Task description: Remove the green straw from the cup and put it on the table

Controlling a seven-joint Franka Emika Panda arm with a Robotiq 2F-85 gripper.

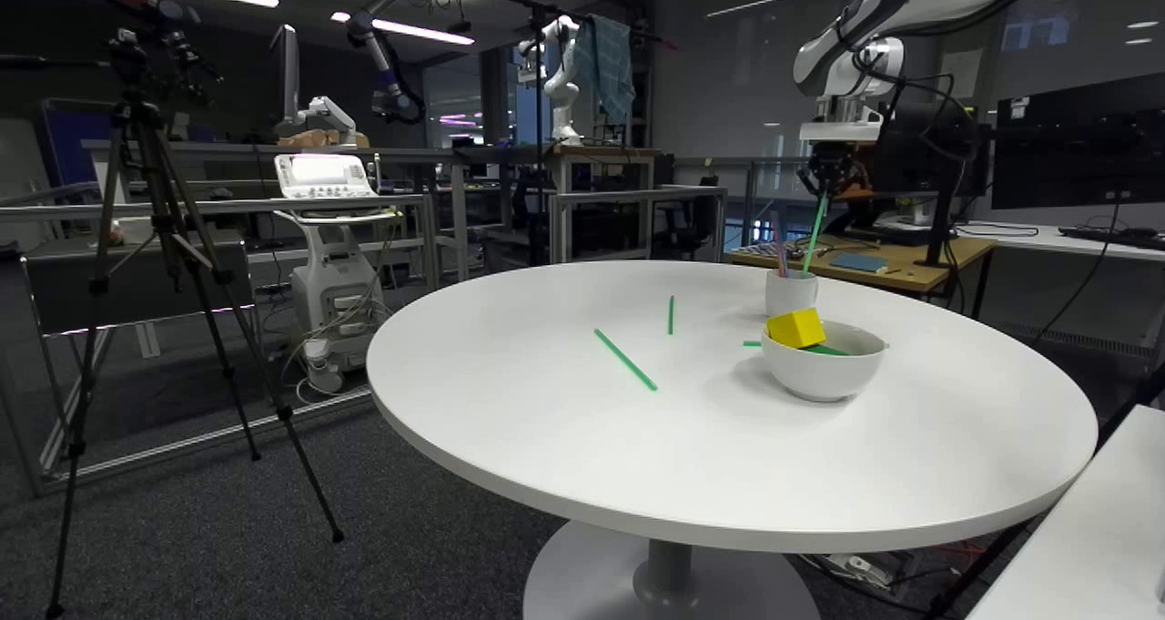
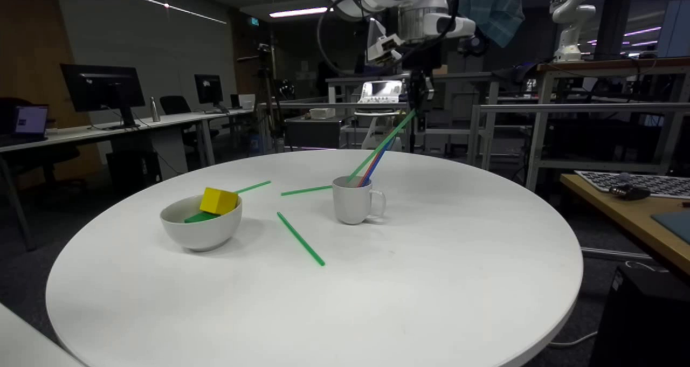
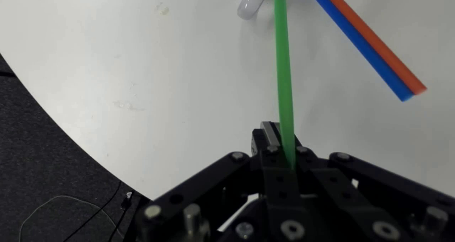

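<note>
Wrist view: green straw [image 3: 283, 64] runs from the top border down into the gripper [image 3: 285, 139]. Fingers look clamped on its upper end, the tip poking back past them toward the palm. Edge of the table [image 3: 177, 85] curves by at lower left.

Exterior view: cup [image 2: 350, 202] upright, handle toward the table's right-hand edge. Straw leans over the rim, long axis rising toward that same edge; fingers high above the tabletop on that side. Lower end in the cup, hidden by its wall; depth can't be told.

Blue straw [image 3: 360, 42] and orange straw [image 3: 375, 42] stand in the same cup, free ends well apart from the green one. Loose straw [image 2: 301, 239] lies flat, closer to the near edge than the cup.

Judgement: grip made, drawing-out unfinished. Pull should follow the slant, up and toward the right-hand edge; a sideways drag may lever the rim and tip the cup. Laying-down spot, my pick: between cup and right-hand edge.
</note>
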